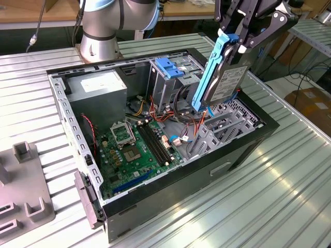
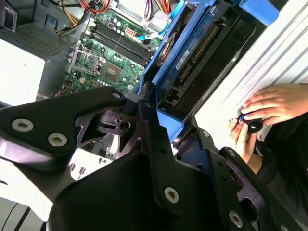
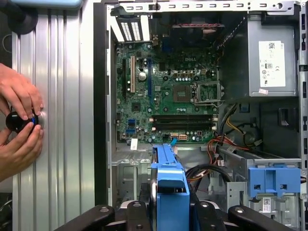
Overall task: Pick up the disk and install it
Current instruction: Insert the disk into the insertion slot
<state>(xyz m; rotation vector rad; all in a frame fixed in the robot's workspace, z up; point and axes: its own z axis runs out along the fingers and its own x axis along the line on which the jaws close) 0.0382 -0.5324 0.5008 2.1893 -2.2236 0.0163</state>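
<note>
The disk (image 1: 225,85), a grey metal drive clipped in a bright blue carrier frame, hangs upright over the open computer case (image 1: 243,150), near the case's end at the exterior view's right. My gripper (image 1: 239,40) is shut on the top of its blue frame. The disk's lower end is just above the grey metal drive bay (image 1: 220,126). In the second wrist view the disk (image 2: 192,57) runs away from the black fingers (image 2: 154,144). In the first wrist view the blue frame (image 3: 169,185) stands edge-on between the fingers.
A fixed blue bracket (image 1: 168,67) tops the metal drive cage (image 3: 272,180). The green motherboard (image 1: 137,150) and cables lie inside the case. A person's hands (image 3: 19,120) hold a small black knob beside the case. A grey fixture (image 1: 23,191) sits at the exterior view's left.
</note>
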